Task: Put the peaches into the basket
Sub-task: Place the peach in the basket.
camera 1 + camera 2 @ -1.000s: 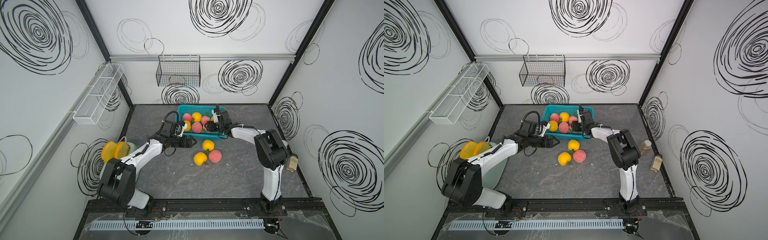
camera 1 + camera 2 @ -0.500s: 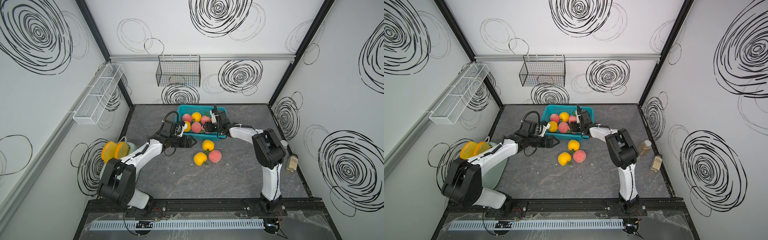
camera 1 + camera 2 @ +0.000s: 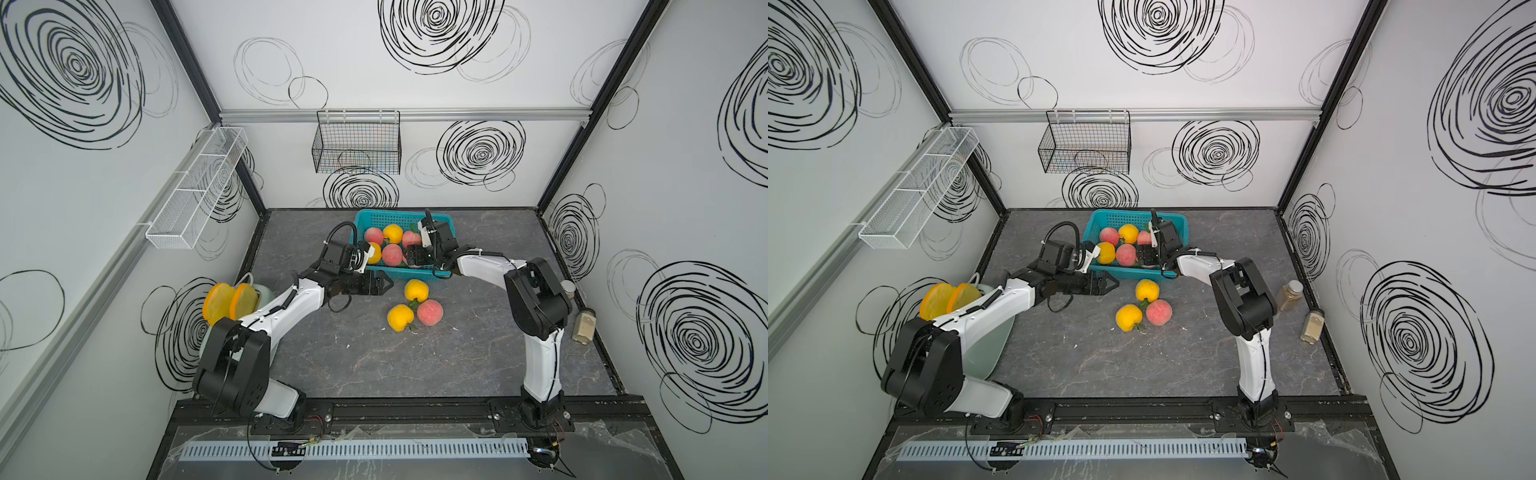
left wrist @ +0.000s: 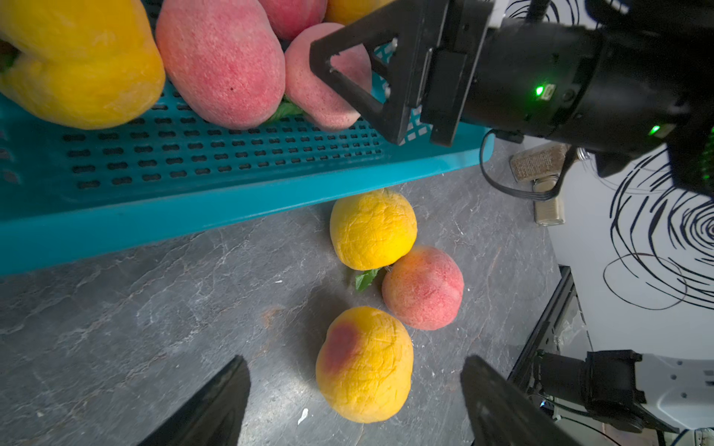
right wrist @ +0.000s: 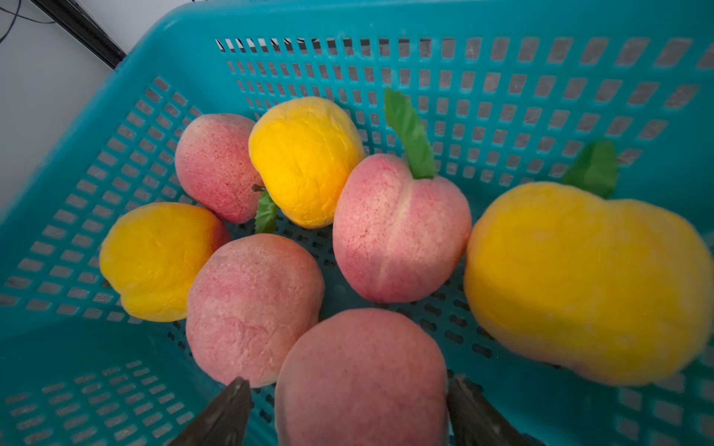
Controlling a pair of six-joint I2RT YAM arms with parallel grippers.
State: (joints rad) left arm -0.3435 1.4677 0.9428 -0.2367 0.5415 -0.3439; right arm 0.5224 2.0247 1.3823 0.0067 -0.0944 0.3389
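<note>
The teal basket (image 3: pixel 399 214) stands at the back of the table with several pink and yellow peaches in it. My right gripper (image 3: pixel 409 253) reaches into it over the near rim. It is open, and a pink peach (image 5: pixel 361 370) lies between its spread fingers (image 5: pixel 232 405) on the basket floor. On the table in front of the basket lie three peaches: two yellow (image 3: pixel 416 289) (image 3: pixel 400 317) and one pink (image 3: pixel 429 312). My left gripper (image 3: pixel 384 284) hovers just left of them, open and empty. The blushed yellow peach (image 4: pixel 365 365) sits ahead of its fingertips.
Yellow slices (image 3: pixel 228 301) stand on a pale green plate at the left wall. Two jars (image 3: pixel 1289 295) (image 3: pixel 584 326) stand at the table's right edge. A black wire basket (image 3: pixel 357 147) and a white mesh rack (image 3: pixel 195 195) hang on the walls.
The right gripper's jaws have spread apart around the pink peach inside the basket, and the arm shifted a little left. The left arm has not moved.
</note>
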